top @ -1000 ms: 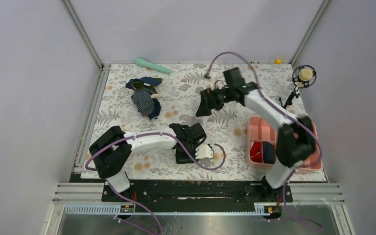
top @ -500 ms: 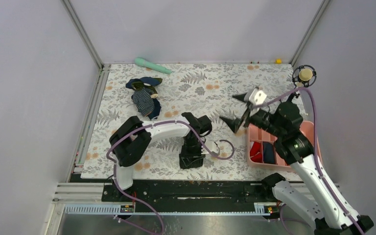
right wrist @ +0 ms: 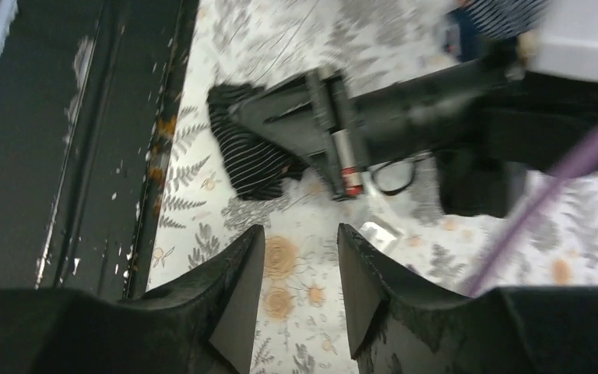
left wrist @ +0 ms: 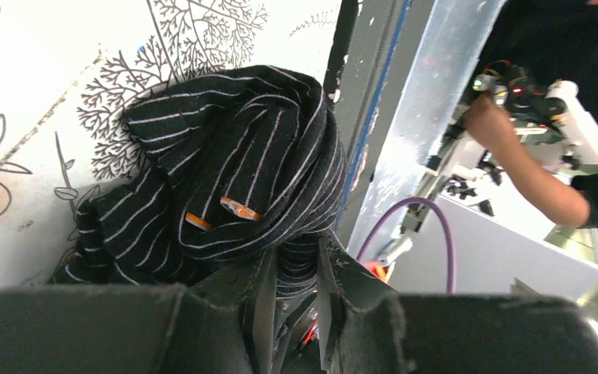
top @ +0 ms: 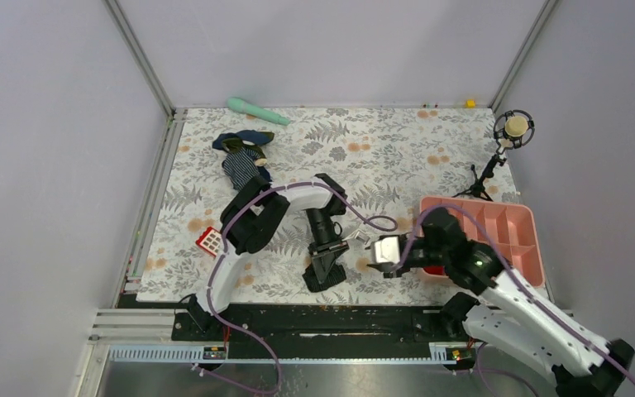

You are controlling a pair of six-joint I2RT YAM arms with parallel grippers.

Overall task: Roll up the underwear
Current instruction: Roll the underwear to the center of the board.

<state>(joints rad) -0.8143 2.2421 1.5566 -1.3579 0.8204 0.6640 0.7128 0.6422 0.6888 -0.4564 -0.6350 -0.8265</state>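
Observation:
The underwear (left wrist: 226, 179) is black fabric with thin white stripes and small orange tags, bunched on the floral cloth by the table's front edge. In the top view the underwear (top: 321, 279) lies under my left gripper (top: 326, 263). The left gripper (left wrist: 292, 280) is shut on a fold of it, with fabric between the fingers. My right gripper (top: 362, 247) hovers just to its right, pointing at it. In the right wrist view the right gripper (right wrist: 300, 296) stands open over bare cloth with nothing between its fingers. Beyond it lie the underwear (right wrist: 253, 167) and the left gripper (right wrist: 311, 117).
A pink compartment tray (top: 514, 222) sits at the right. A navy striped garment (top: 244, 165) and a mint-green tool (top: 256, 110) lie at the back left. A red keypad (top: 209, 240) is by the left arm. A small microphone stand (top: 508, 132) is at the back right.
My right arm has swung from the back of the table down to the front, beside the left gripper, and its jaws have narrowed. The left arm has folded in, still holding the underwear.

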